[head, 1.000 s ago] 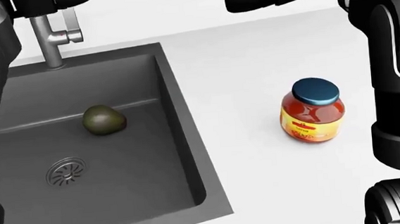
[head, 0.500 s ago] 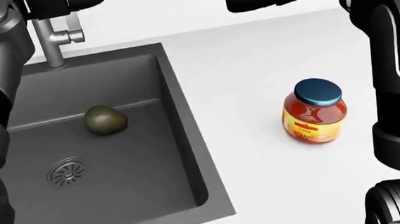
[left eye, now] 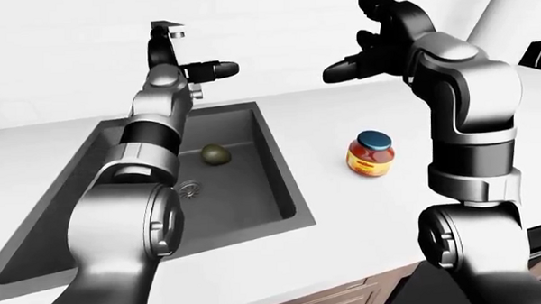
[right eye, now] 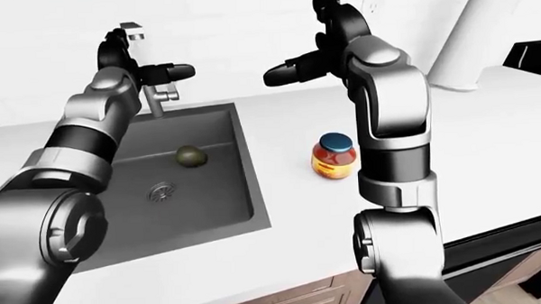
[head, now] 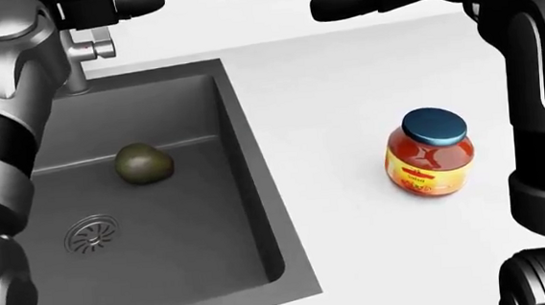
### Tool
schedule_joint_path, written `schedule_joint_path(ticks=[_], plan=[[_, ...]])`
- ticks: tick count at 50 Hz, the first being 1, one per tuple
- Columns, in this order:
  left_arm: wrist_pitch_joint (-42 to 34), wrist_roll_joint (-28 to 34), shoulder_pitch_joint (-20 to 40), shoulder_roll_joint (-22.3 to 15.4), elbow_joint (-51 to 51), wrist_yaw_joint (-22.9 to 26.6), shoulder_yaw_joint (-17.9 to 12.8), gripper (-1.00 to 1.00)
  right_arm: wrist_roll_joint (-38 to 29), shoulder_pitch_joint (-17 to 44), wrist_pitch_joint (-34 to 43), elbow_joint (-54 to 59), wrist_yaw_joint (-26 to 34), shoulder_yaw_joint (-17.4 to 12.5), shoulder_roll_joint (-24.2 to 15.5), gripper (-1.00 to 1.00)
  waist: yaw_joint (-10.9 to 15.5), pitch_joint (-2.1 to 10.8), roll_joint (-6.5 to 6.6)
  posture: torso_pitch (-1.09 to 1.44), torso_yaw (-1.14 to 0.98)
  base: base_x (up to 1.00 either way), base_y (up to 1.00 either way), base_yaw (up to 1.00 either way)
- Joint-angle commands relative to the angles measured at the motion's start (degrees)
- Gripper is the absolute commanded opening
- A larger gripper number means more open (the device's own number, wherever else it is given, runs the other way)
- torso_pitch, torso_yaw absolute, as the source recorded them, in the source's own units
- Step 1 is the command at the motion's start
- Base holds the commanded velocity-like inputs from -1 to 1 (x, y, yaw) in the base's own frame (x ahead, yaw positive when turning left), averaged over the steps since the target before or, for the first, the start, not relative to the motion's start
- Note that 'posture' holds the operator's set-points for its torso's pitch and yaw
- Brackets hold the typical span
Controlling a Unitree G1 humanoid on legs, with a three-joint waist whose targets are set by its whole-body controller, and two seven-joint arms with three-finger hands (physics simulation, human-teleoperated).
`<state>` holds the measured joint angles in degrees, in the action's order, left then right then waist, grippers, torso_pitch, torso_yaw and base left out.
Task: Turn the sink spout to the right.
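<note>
The metal sink faucet (right eye: 151,95) stands at the top edge of the dark sink basin (head: 191,223). Its spout (right eye: 132,27) rises to the top of the view. In the head view only its base and side handle (head: 100,49) show. My left hand (right eye: 164,72) is raised right beside the faucet's neck, fingers stretched out to the right, open. I cannot tell whether it touches the neck. My right hand (right eye: 295,70) is held high above the counter, right of the faucet, open and empty.
A dark green round fruit (head: 144,163) lies in the basin above the drain (head: 92,235). A red jar with a blue lid (head: 429,152) stands on the white counter right of the sink. A paper towel roll (right eye: 470,37) and a black appliance (right eye: 533,51) are at the far right.
In the head view my left arm has moved right and slightly down, now covering the faucet's upper part. My right arm, the jar and the fruit have hardly moved.
</note>
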<state>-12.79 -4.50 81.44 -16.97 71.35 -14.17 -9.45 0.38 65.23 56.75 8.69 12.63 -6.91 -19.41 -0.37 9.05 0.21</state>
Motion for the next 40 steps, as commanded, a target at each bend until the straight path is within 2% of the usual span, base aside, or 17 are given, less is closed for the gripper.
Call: schedule_joint_path(ticks=[1,40], plan=[[1.7,0.27,2.48,-0.31,-2.33,0.1,0.17,1.0,-0.15,2.21,-1.84,-1.52,-0.27,-0.46,-0.55,1.0,-0.04,1.36,0.03,-0.24,0.0,0.0,0.0,0.0],[1.59,-0.49,3.85,3.12,-3.14,-0.04,0.91,1.0,0.35,1.97,1.64,-5.75,0.21,-1.19,-1.96,1.0,0.11,1.16,-0.38,-0.24,0.0,0.0,0.0,0.0]])
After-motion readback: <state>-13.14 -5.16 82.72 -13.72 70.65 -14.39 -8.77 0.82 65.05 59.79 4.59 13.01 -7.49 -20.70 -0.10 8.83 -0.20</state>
